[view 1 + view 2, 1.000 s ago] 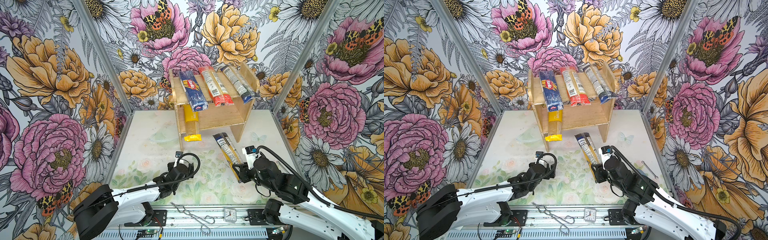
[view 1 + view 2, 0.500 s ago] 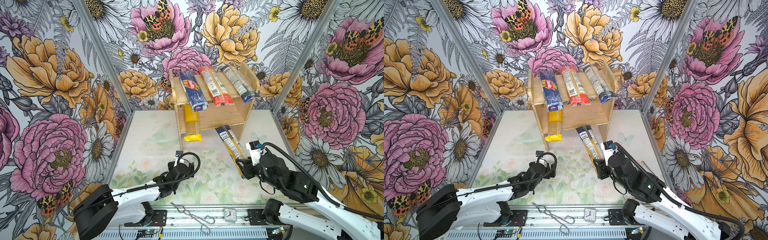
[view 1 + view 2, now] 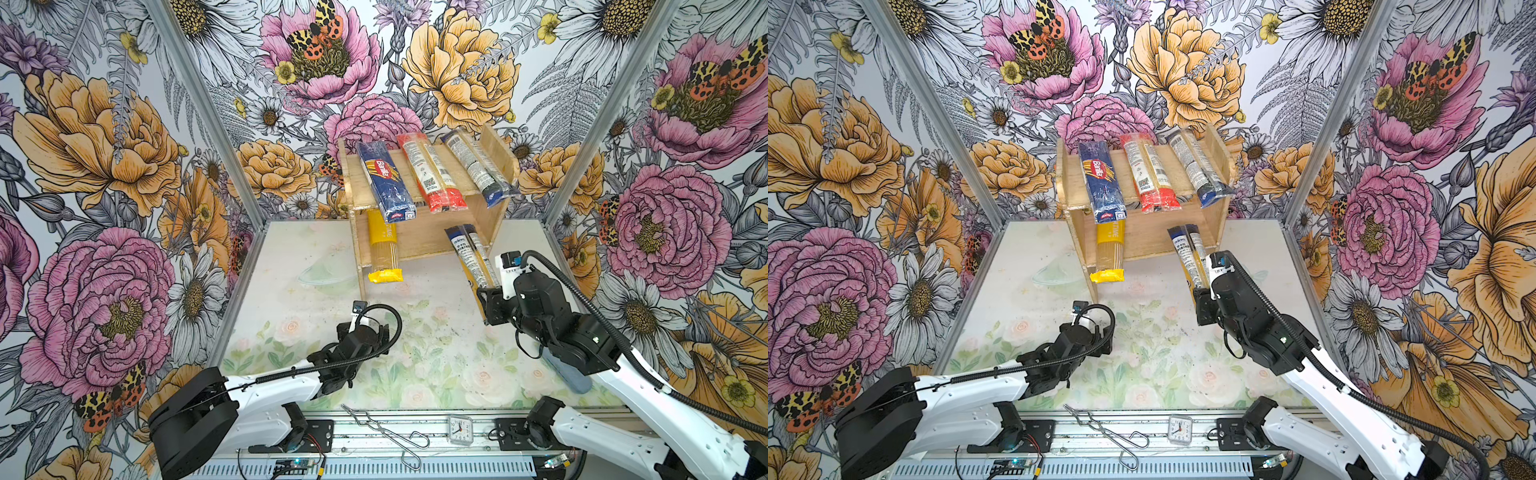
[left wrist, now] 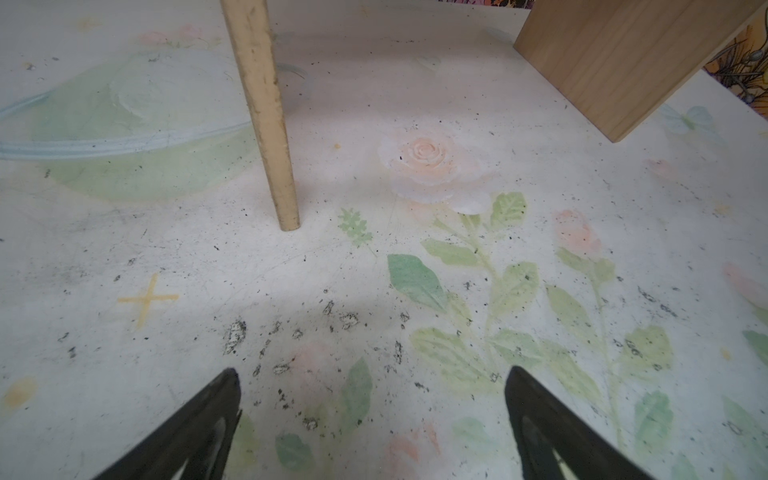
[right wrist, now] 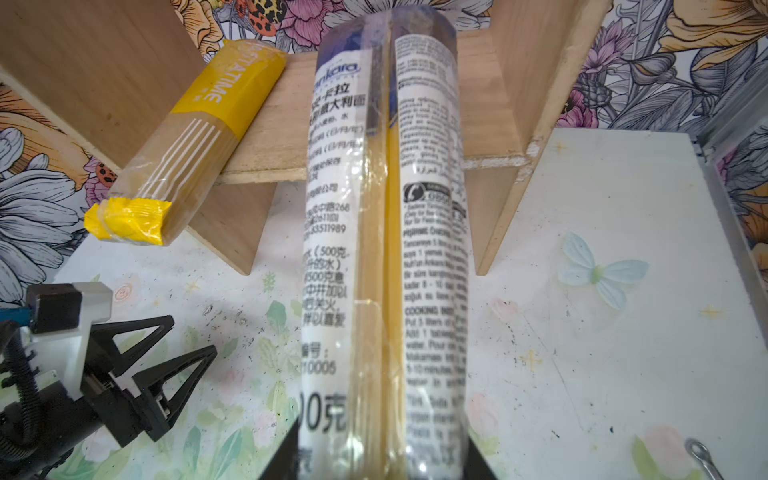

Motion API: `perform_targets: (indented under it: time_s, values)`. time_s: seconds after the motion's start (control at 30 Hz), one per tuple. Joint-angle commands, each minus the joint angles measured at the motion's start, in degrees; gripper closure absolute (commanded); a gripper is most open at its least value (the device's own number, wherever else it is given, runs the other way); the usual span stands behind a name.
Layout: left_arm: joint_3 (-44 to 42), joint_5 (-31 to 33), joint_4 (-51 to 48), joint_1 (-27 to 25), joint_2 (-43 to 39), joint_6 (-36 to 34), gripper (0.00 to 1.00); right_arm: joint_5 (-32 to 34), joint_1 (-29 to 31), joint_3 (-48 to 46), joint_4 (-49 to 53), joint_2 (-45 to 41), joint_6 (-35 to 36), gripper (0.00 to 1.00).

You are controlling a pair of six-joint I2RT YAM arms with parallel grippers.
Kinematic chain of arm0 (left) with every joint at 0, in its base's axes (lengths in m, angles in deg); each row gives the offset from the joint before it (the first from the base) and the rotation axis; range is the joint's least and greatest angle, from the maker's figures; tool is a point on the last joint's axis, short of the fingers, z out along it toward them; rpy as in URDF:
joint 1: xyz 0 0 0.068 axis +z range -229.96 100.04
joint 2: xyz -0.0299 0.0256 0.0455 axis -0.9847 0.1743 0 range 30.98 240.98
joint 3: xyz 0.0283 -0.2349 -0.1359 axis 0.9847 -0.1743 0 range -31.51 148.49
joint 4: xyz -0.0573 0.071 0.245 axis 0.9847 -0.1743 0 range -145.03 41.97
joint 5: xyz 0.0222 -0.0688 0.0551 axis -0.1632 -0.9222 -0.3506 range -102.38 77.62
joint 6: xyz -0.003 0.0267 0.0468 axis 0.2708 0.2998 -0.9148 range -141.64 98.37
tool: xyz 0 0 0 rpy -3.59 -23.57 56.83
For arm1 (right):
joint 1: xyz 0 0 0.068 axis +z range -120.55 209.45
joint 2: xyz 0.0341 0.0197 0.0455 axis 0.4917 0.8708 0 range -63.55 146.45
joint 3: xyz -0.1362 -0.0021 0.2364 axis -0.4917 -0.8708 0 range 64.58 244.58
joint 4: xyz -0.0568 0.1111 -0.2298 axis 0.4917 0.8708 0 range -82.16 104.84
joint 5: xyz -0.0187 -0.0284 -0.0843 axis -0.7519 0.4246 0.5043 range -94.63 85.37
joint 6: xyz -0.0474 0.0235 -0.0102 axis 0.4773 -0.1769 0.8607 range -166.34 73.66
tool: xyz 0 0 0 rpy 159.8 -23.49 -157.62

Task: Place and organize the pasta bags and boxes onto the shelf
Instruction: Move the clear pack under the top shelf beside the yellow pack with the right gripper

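In both top views the pale wooden shelf (image 3: 419,243) stood at the back of the flowered table (image 3: 299,266). Three packs lay side by side on its upper board, their near ends overhanging: a dark blue Barilla spaghetti pack (image 3: 386,183), a red-ended clear spaghetti pack (image 3: 432,176) and a clear spaghetti pack with a dark blue end (image 3: 478,168). A yellow spaghetti pack (image 3: 384,249) lay on the lower board at the left, and its near end jutted past the front edge. The right gripper (image 3: 485,297) was clamped on the near end of an Ankara spaghetti pack (image 3: 471,253), which slanted up toward the right part of the lower board. The left gripper (image 3: 368,332) sat low over the table in front of the shelf, holding nothing.

In the left wrist view its two black fingers (image 4: 199,428) were spread wide above bare table, with the shelf's side panels ahead.

In the right wrist view the Ankara pack ran from between the jaws out over the lower board, between the side panels and well apart from the yellow pack. Whether its far end touched the board could not be told.
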Motion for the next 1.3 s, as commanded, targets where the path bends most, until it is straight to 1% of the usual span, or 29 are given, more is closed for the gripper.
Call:
perform_targets:
  time_s: [0.0, 0.27, 0.43, 0.57, 0.87, 1.27]
  values:
    - [1.42, -1.11, 1.15, 0.42, 0.18, -0.78, 0.01, -0.65, -2.36, 5.59, -8.66, 1.13, 2.08, 1.00]
    - [1.75, -1.36, 1.18, 0.42, 0.34, -0.77, 0.01, -3.15, -6.99, 11.19, -10.84, 8.69, 4.47, 1.00]
    - [1.95, -1.47, 1.59, 0.37, 0.03, -0.60, 0.01, -5.39, -7.71, 13.00, -14.53, 13.05, 5.81, 1.00]
    - [2.06, -1.53, 1.52, 0.38, 0.07, -0.69, 0.01, -7.63, -7.76, 11.95, -19.54, 14.58, 7.43, 1.00]
    - [1.69, -1.54, 1.35, 0.42, -0.68, -0.32, 0.01, -6.58, -7.76, 9.60, -25.17, 15.92, 7.31, 1.00]
    - [1.77, -1.43, 1.25, 0.15, -0.54, -0.07, 0.01, -3.48, -7.81, 5.35, -33.82, 17.06, 7.10, 1.00]
